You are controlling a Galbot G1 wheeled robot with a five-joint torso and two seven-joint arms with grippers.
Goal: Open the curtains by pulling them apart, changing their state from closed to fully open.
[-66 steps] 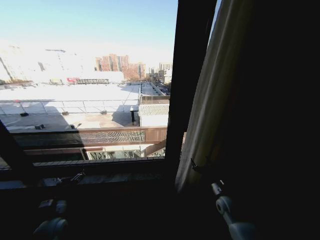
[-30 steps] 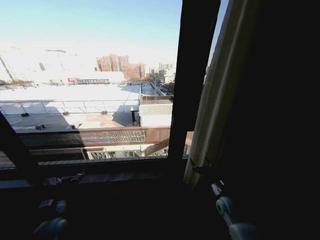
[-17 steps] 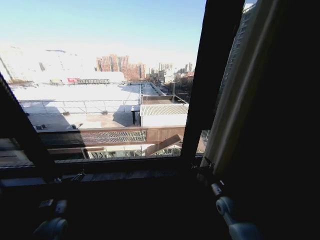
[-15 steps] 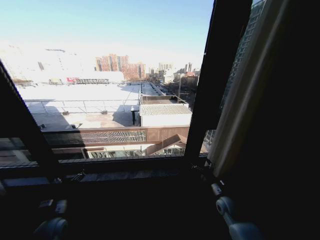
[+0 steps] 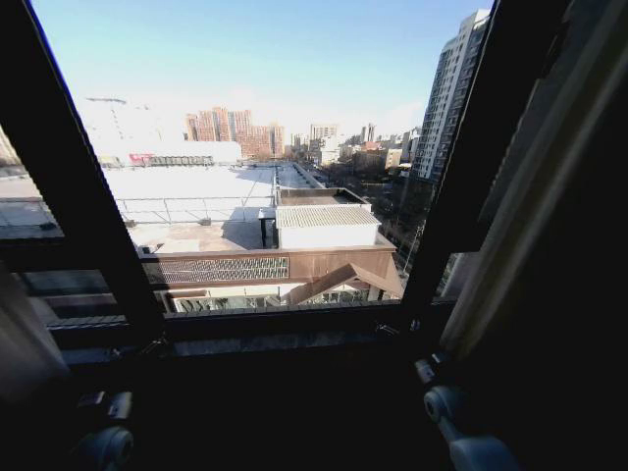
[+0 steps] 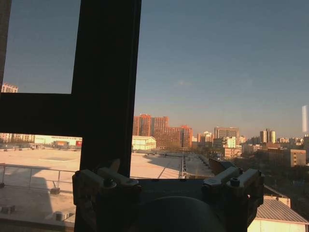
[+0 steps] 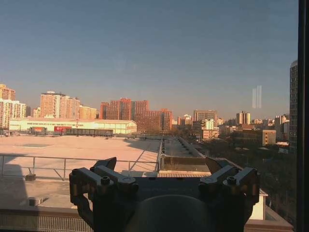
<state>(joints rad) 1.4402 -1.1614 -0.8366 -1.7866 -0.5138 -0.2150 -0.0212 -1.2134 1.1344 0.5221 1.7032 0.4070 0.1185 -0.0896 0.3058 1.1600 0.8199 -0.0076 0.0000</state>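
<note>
The curtains stand apart at the two sides of the window. The right panel [image 5: 530, 196] is a cream pleated strip slanting along the right mullion. A bit of the left panel [image 5: 20, 339] shows at the lower left edge. My left gripper [image 6: 166, 166] is open with nothing between its fingers and faces the glass beside a dark mullion. My right gripper [image 7: 161, 164] is also open and empty, facing bare glass. In the head view both arms sit low, the left arm [image 5: 98, 446] and the right arm [image 5: 461, 446], below the sill.
Dark shadow covers the far right. Two dark window mullions [image 5: 88, 196] [image 5: 471, 167] cross the glass. A dark sill [image 5: 265, 343] runs along the bottom, right in front of my arms. Rooftops and city buildings lie outside.
The mullions and the right curtain have slid rightward in the picture while the far buildings stayed put, so the camera moved sideways. A piece of left curtain now shows. My arms kept their places.
</note>
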